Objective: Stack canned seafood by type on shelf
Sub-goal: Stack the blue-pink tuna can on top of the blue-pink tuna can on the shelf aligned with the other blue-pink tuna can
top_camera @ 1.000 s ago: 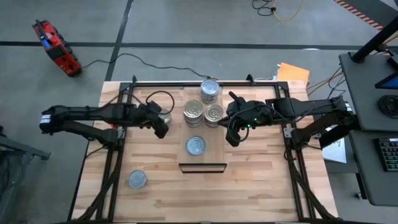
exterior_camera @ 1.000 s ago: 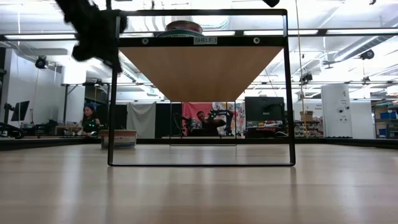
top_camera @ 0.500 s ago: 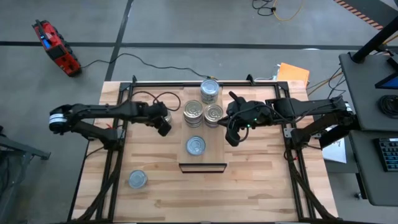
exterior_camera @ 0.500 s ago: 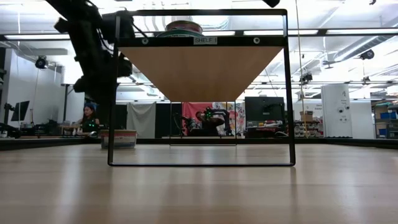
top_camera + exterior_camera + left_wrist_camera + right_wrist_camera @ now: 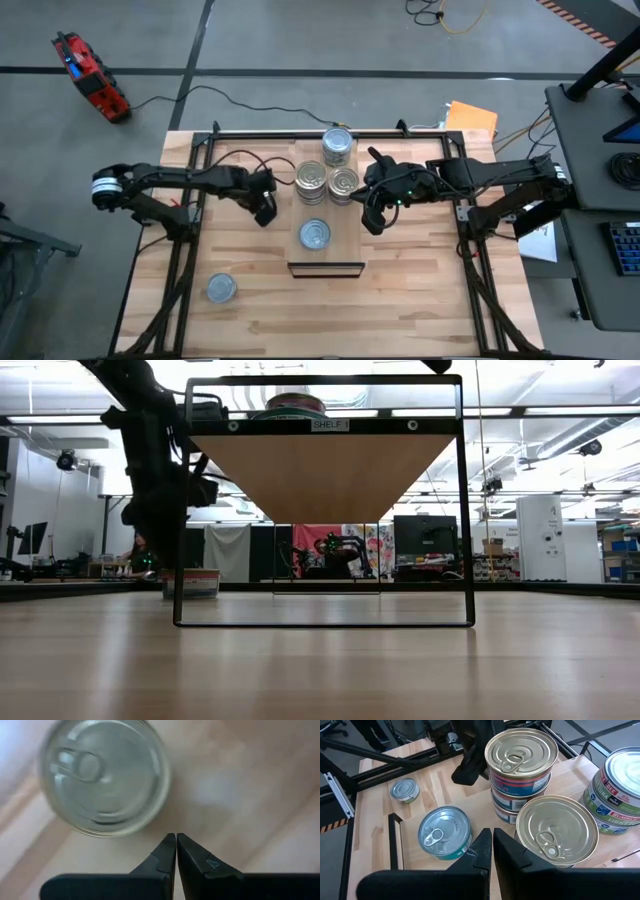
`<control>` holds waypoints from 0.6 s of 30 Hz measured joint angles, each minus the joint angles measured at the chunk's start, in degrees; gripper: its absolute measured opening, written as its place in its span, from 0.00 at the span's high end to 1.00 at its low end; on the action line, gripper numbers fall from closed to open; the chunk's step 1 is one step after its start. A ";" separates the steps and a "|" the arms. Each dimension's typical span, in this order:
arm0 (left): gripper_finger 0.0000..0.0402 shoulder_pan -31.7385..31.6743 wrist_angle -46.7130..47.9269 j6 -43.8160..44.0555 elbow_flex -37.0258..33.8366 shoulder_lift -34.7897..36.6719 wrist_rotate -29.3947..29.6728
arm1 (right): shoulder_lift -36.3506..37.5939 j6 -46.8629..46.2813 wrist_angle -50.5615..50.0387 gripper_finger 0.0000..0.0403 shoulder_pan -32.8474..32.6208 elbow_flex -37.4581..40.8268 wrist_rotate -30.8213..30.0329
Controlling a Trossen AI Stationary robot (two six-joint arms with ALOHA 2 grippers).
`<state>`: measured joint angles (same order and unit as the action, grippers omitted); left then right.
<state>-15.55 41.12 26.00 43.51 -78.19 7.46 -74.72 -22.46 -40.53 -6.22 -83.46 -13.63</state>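
Note:
The shelf (image 5: 342,252) stands mid-table on a black frame (image 5: 183,560). On it are several tins of canned seafood: a stack of gold-topped ones (image 5: 521,755), another gold-topped tin (image 5: 556,827), a green-labelled stack (image 5: 620,780) and a teal tin (image 5: 315,234). One more tin (image 5: 221,288) rests on the table at the near left. My left gripper (image 5: 265,212) is shut, pointing down left of the shelf, its tips (image 5: 176,837) just beside a silver-topped tin (image 5: 105,777) on the table. My right gripper (image 5: 372,222) hovers shut over the shelf's right side.
Black frame rails (image 5: 300,135) run along the table's far edge and both sides. A cable (image 5: 240,160) loops over the left arm. Bare wood (image 5: 400,300) spreads across the near half of the table. A person (image 5: 140,550) sits in the room beyond.
My left gripper has come down beside the shelf's left side toward the table and has tipped to point more steeply down. It has stayed shut. The tins have not moved.

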 joint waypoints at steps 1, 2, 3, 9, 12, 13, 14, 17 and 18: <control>1.00 0.02 0.02 -0.05 -0.02 0.02 -1.23 | 0.00 0.02 0.00 0.98 0.00 0.00 0.00; 1.00 0.13 0.01 -0.05 -0.03 0.02 -2.65 | 0.00 0.18 0.00 0.98 0.00 0.00 0.02; 1.00 0.21 0.02 -0.07 -0.03 0.05 -4.30 | 0.00 0.28 -0.02 0.98 0.00 0.00 0.02; 1.00 1.84 -0.13 1.07 -0.05 1.93 -6.40 | 0.00 0.59 -0.14 0.98 0.00 0.00 0.02; 1.00 1.69 -0.21 0.45 0.46 3.58 -2.26 | 0.00 0.57 -0.68 0.98 0.00 0.00 0.01; 1.00 1.37 -0.58 -0.09 0.73 3.99 -0.43 | 0.00 0.58 -1.08 0.98 0.00 0.01 0.02; 1.00 0.90 -1.05 -0.77 0.93 4.36 1.30 | 0.00 0.57 -1.24 0.98 0.00 0.08 0.00; 1.00 -1.16 -4.18 -4.03 0.67 4.34 4.89 | -0.07 0.57 -1.18 0.98 0.00 0.16 0.00; 1.00 -1.96 -5.08 -5.26 0.37 3.81 5.06 | -0.07 0.57 -1.20 0.98 0.00 0.17 0.00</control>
<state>-17.51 36.04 20.74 43.89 -74.39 12.51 -74.78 -21.89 -41.74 -6.22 -83.29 -13.62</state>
